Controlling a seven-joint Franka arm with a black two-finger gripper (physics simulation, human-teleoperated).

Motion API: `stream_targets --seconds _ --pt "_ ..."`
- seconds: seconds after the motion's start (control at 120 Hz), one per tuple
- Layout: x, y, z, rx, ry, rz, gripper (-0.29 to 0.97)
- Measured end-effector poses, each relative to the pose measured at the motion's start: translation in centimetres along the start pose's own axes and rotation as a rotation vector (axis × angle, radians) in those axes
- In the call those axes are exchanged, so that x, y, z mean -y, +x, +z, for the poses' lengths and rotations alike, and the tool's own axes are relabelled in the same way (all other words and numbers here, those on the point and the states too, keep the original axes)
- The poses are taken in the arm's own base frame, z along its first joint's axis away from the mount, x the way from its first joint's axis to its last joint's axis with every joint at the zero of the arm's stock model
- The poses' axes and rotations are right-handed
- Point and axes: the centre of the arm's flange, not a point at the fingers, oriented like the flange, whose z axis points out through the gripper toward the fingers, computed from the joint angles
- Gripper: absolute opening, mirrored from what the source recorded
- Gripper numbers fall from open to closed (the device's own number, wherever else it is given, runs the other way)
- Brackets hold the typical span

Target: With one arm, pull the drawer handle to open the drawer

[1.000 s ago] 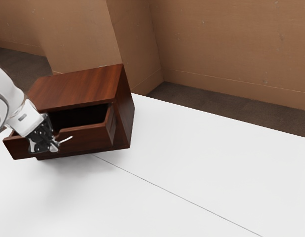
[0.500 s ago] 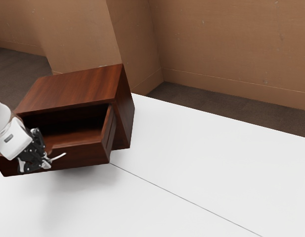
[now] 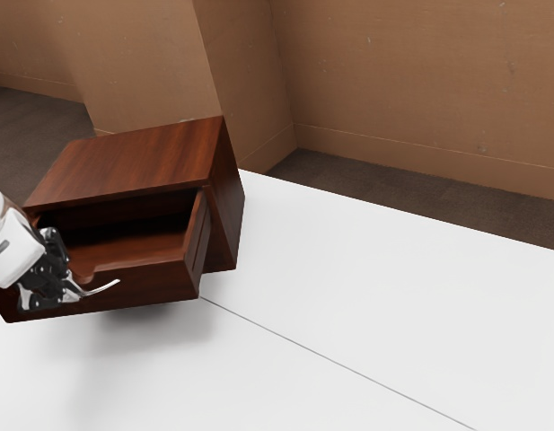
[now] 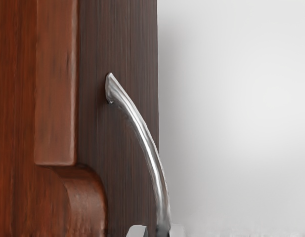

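The pincer (image 3: 54,289) is closed narrowly on the middle of the silver handle (image 3: 99,287), which curves away from it along the drawer front. The drawer (image 3: 146,260) stands well out of the dark wooden cabinet (image 3: 133,162) just behind the pincer. Both sit on the white desk (image 3: 366,296), which spreads beneath and beyond it.
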Motion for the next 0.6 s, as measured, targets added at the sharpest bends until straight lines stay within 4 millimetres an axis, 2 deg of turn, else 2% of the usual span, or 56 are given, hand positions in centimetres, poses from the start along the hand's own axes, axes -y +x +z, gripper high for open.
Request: stream_targets --seconds 0.167,0.233,0.258,0.283,0.358,0.392,0.425,0.467,0.55,0.6 --pt "0.0 0.1 -0.5 0.007 -0.006 0.002 0.09" --pt "0.5 1.3 -2.5 -0.009 -0.002 0.024 0.12" --pt "1.0 2.1 -4.3 -0.027 0.005 0.035 0.13" --pt "1.8 2.8 -7.2 -0.051 0.021 0.042 0.14" --pt "5.6 4.4 -18.6 -0.109 0.069 0.049 0.21" --pt "7.3 5.6 -20.8 -0.111 0.043 0.066 0.28" --pt "8.5 7.1 -21.2 -0.093 -0.006 0.076 0.34" --pt "8.9 8.5 -20.6 -0.072 -0.077 0.08 0.4" --pt "8.9 9.8 -18.4 -0.061 -0.226 0.053 0.49" --pt "8.6 10.0 -18.4 -0.053 -0.272 0.033 0.53"
